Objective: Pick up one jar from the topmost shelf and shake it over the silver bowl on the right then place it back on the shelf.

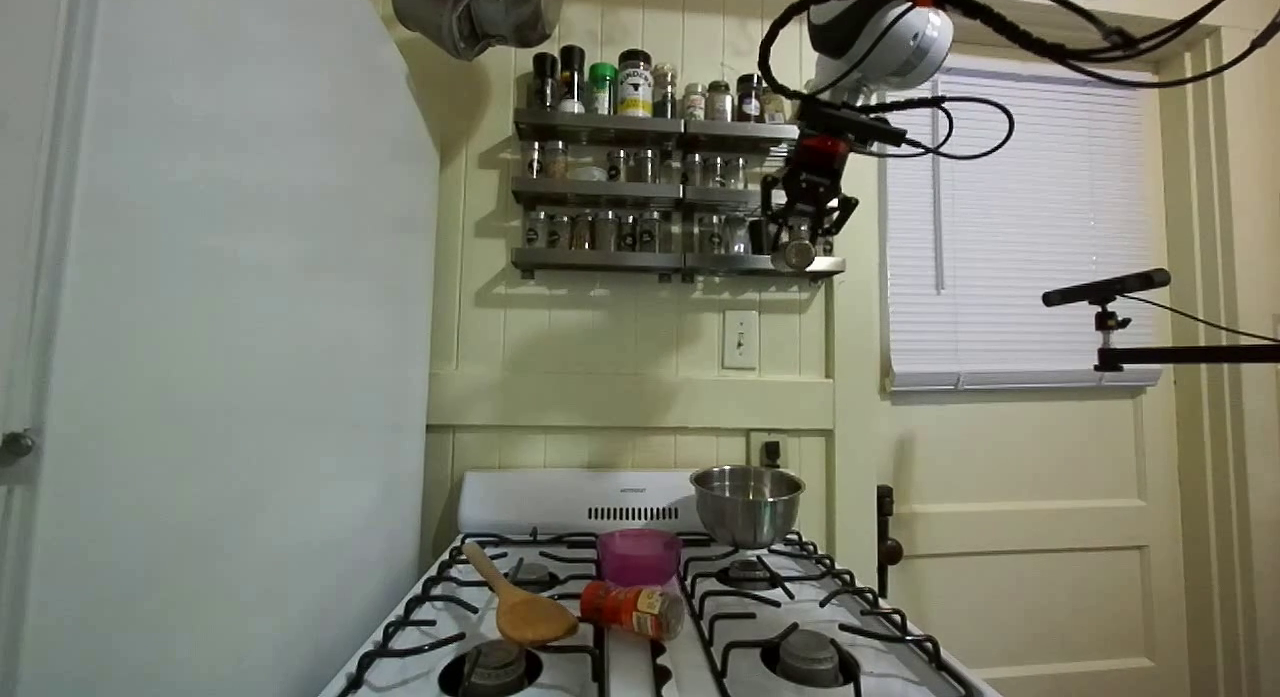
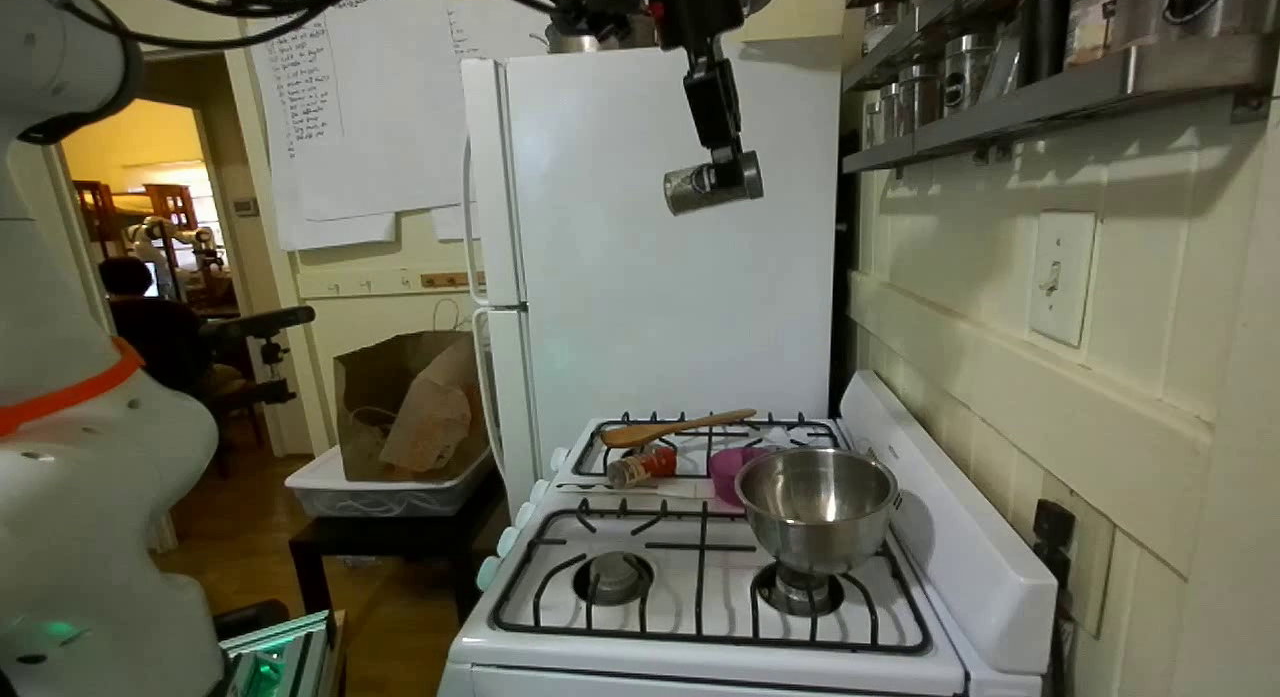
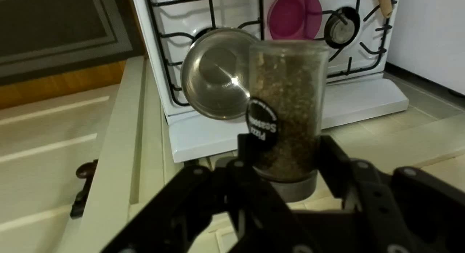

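Note:
My gripper (image 1: 800,225) is shut on a clear spice jar (image 3: 290,86) with brown-green flakes and a black "Pizza Seasoning" label. In an exterior view the jar (image 2: 690,189) lies nearly level, its grey lid end toward the wall and slightly higher. The gripper (image 2: 735,167) grips it near the lid, high above the stove. The silver bowl (image 1: 748,517) stands at the back right of the stove, well below the jar; it also shows in the wrist view (image 3: 209,100), partly behind the jar. The topmost shelf (image 1: 600,129) holds a row of jars, above and behind the gripper.
Lower rack tiers (image 1: 600,261) with jars are close behind the gripper. A pink container (image 1: 640,557), a red-labelled jar (image 1: 632,610) on its side and a wooden spoon (image 1: 535,619) lie on the stove. A pot (image 1: 480,12) hangs at upper left. A white fridge (image 2: 670,307) stands beside the stove.

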Available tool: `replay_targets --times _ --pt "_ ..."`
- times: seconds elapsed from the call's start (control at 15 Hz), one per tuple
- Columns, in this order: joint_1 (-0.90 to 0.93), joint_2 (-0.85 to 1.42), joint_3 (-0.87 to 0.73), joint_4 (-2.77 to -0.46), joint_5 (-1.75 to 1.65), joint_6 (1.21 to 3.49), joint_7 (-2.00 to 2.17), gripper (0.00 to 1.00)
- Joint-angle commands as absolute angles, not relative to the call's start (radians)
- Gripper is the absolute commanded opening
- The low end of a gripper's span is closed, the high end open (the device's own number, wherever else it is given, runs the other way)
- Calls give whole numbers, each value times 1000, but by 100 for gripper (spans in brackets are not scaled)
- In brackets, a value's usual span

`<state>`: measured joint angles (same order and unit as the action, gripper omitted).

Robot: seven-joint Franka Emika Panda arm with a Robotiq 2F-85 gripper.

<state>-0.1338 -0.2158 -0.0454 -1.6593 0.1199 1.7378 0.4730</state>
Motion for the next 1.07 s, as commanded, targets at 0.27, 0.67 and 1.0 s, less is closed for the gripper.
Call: replay_targets --times 0.27,0.67,1.0 --pt "-127 -285 26 -1547 -116 1700 471 23" --pt "-131 -283 40 -1530 -272 1696 567 48" --pt "-138 -303 41 -1573 -306 1754 586 23"
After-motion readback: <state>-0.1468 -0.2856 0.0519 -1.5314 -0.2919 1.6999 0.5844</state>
